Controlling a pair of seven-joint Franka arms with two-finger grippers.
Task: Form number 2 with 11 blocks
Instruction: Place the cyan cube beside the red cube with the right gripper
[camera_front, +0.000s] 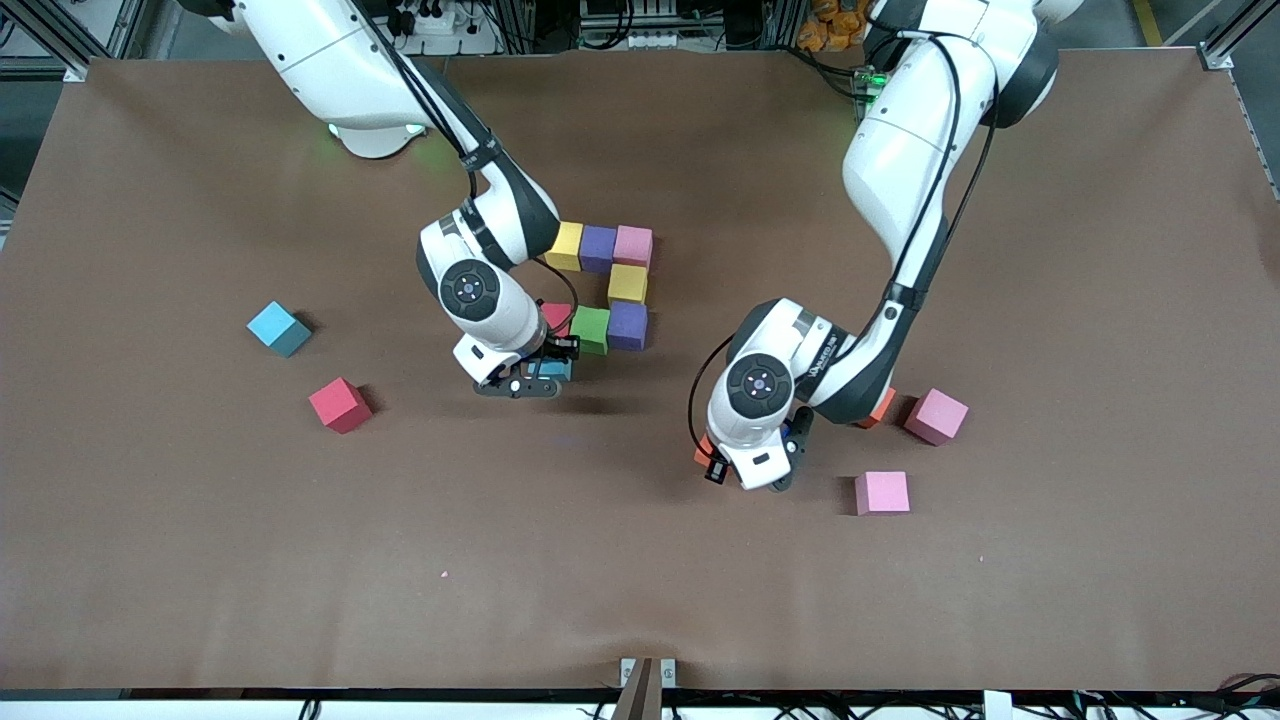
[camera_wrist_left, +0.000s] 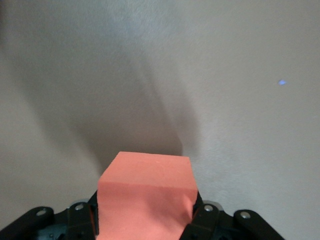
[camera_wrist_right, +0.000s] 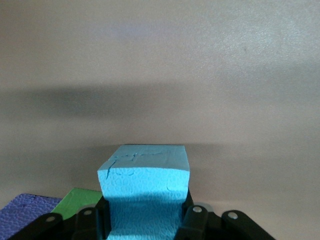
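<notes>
The number 2 (camera_front: 605, 290) is only part built, sitting mid-surface a bit toward the right arm's end: yellow, purple and pink cubes in a row, a yellow one under the pink, then red, green and purple in the next row nearer the front camera. The surface (camera_front: 1100, 250) is a big brown matte sheet, with metal framing and cables past its edges. All the blocks are soft-looking foam cubes with plain faces and slightly pebbly skin.

The right gripper (camera_front: 548, 374) is low just beside the green cube, fingers (camera_wrist_right: 192, 220) clenched on a light blue block (camera_wrist_right: 145, 192). The left gripper (camera_front: 752, 462) is toward the left arm's end, fingers clamped on an orange block (camera_wrist_left: 145, 200).

Loose ones: a light blue cube (camera_front: 279, 329) and a red cube (camera_front: 340, 405) toward the right arm's end, two pink cubes (camera_front: 936, 416) and another orange cube (camera_front: 881, 406) near the left gripper. Lots of bare room along the edge nearest the front camera.
</notes>
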